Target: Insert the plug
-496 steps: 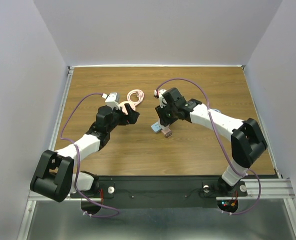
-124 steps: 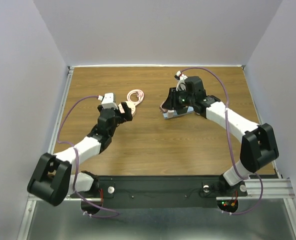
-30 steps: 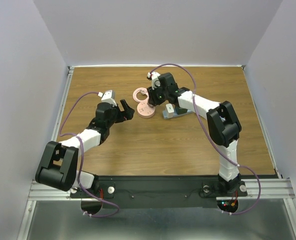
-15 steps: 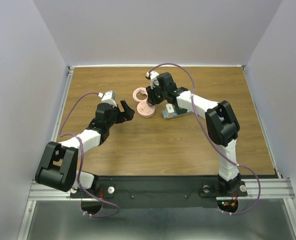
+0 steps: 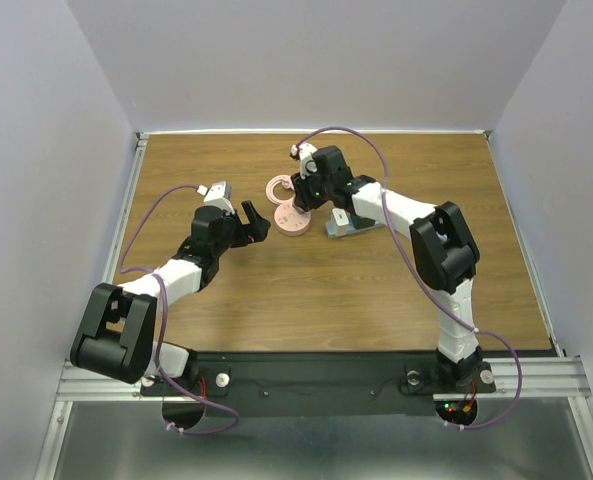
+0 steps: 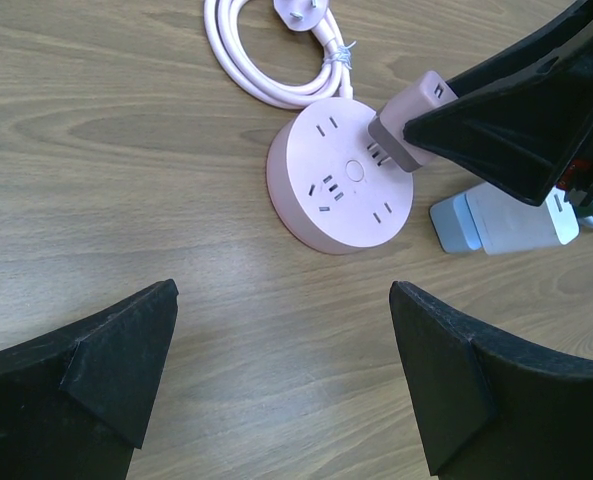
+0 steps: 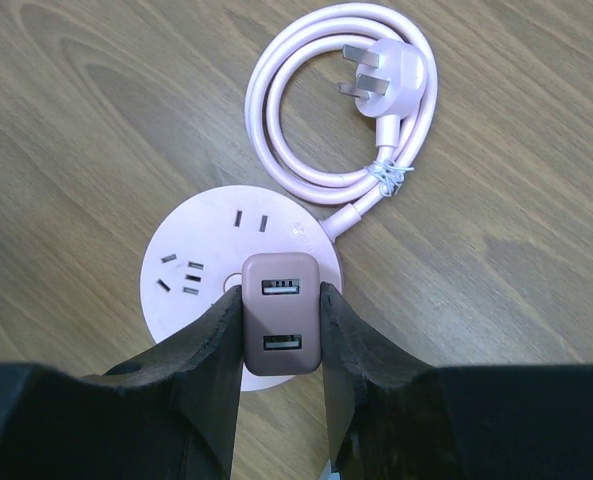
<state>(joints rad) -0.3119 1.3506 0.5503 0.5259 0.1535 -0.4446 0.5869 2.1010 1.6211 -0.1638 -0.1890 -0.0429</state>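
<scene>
Gripping pink plug [image 7: 282, 312] between closed right fingers [image 7: 208, 345], prong-first against round pink socket [image 7: 191, 262] directly beneath. Holding left fingers [image 6: 116, 345] wide open, empty, socket just ahead on wooden surface [image 6: 126, 150].

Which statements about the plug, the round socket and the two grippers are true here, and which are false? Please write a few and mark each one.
1. The right gripper is shut on the pink plug. True.
2. The left gripper holds the round socket. False: it is open, holds nothing and hangs apart from the socket.
3. The socket's cord lies coiled on the table. True.
4. The plug sits fully in the socket. False: its pins show above the socket's face.
5. The plug has two ports on its back. True.
</scene>
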